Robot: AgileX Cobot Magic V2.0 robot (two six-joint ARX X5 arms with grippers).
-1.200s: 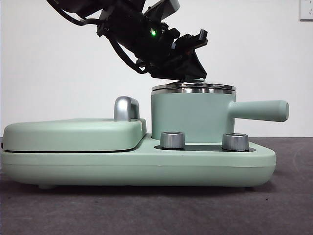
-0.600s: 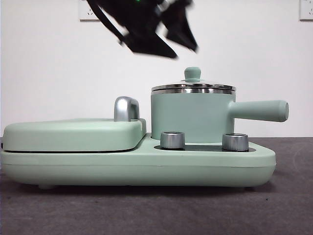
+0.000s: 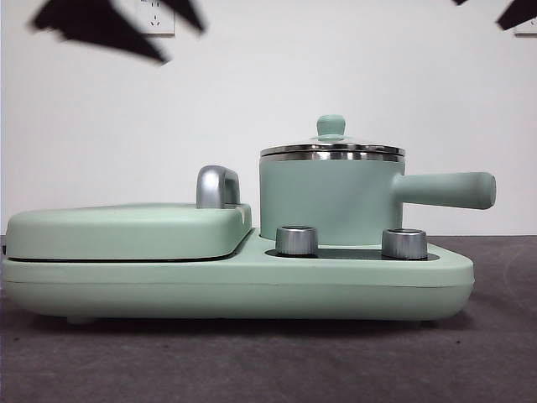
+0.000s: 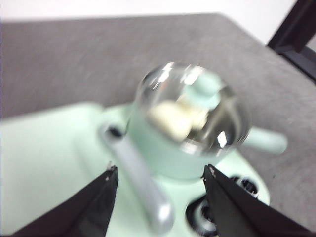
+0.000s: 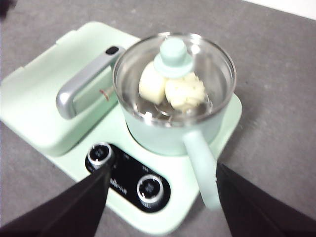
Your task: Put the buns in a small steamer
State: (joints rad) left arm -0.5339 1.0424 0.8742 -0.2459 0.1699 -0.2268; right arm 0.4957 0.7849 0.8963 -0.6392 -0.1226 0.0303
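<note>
The small steamer [image 3: 327,197], a mint-green pot with a long side handle, stands on the cooker base with its glass lid [image 5: 174,69] on. Both buns lie inside under the lid: the smooth one [image 5: 150,83] beside the ridged one [image 5: 186,93]. The left wrist view shows them as a pale blur [image 4: 173,118]. My left gripper [image 4: 160,170] is open and empty, high above the grill side, a black blur at the top left [image 3: 101,25] of the front view. My right gripper [image 5: 163,168] is open and empty, high above the control knobs, only a tip [image 3: 513,13] in the front view.
A flat green lidded grill plate [image 3: 126,231] with a chrome handle [image 3: 216,186] sits left of the pot on the same base. Two steel knobs [image 3: 295,240] [image 3: 404,243] face front. The pot's handle [image 3: 445,190] sticks out to the right. Dark grey cloth [image 3: 268,361] covers the table.
The arm that was down at the lid's knob has let go and risen up and to the left, out to the top corner. The lid stays on the pot.
</note>
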